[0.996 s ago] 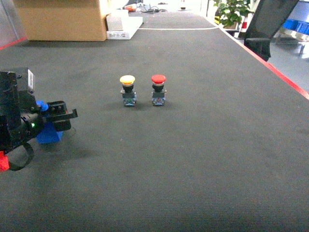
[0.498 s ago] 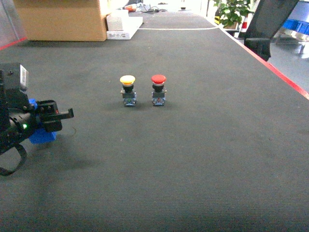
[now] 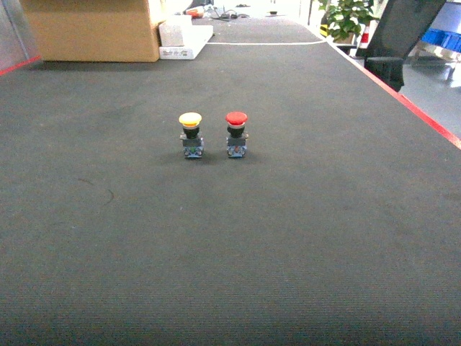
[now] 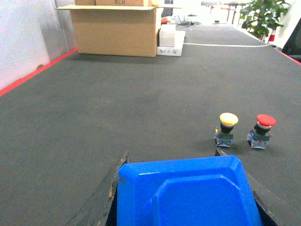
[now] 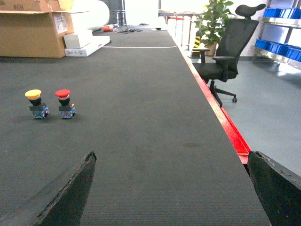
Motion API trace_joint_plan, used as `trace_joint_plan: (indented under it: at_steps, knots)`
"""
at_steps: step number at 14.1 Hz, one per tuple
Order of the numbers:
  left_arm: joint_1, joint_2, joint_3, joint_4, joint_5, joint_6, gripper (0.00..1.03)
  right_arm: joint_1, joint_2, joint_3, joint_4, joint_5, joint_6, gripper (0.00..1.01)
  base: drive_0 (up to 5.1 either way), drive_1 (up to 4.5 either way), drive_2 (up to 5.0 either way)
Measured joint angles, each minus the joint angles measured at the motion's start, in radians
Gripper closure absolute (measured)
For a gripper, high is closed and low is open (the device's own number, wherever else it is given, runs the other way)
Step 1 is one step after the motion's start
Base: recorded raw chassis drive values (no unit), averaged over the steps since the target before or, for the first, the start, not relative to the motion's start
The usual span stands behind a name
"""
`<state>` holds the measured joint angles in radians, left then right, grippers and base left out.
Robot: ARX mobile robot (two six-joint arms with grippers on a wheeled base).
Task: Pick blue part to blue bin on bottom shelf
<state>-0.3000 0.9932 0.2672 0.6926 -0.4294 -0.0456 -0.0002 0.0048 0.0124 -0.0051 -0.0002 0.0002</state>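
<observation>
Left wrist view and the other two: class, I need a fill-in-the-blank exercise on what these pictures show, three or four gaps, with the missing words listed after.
1. The left gripper is shut on a part coloured ____.
2. On the belt table, beside the red-capped button stands one with a ____ cap.
3. The right gripper holds nothing; it is ____.
4. The cardboard box stands at the table's ____ end.

Missing words: blue; yellow; open; far

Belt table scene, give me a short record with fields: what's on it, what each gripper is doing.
surface: black belt table
on belt: yellow button, red button, side by side, upright
blue part: between the left gripper fingers, lifted
right gripper: open, empty
far end: cardboard box
beside the belt: office chair
</observation>
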Motion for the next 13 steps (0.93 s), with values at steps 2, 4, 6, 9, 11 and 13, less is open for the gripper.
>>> trace_joint_plan:
  at_steps: [2, 4, 6, 9, 11, 13]
  knots:
    - [-0.056, -0.304, -0.055, -0.238, -0.073, -0.004, 0.59, 0.0, 0.0, 0.0, 0.0, 0.0, 0.0, 0.03, 0.0, 0.0, 0.0]
    - [-0.094, -0.597, -0.07, -0.494, -0.138, -0.011, 0.59, 0.0, 0.0, 0.0, 0.0, 0.0, 0.0, 0.03, 0.0, 0.0, 0.0]
    - [-0.107, -0.692, -0.077, -0.565, -0.152, -0.018, 0.59, 0.0, 0.0, 0.0, 0.0, 0.0, 0.0, 0.03, 0.0, 0.0, 0.0]
    - [-0.111, -0.69, -0.092, -0.576, -0.158, -0.006, 0.59, 0.0, 0.0, 0.0, 0.0, 0.0, 0.0, 0.03, 0.0, 0.0, 0.0]
    - [-0.111, -0.69, -0.092, -0.577, -0.159, -0.006, 0.59, 0.0, 0.0, 0.0, 0.0, 0.0, 0.0, 0.03, 0.0, 0.0, 0.0]
    - [-0.111, -0.69, -0.092, -0.576, -0.159, -0.006, 0.59, 0.0, 0.0, 0.0, 0.0, 0.0, 0.0, 0.03, 0.0, 0.0, 0.0]
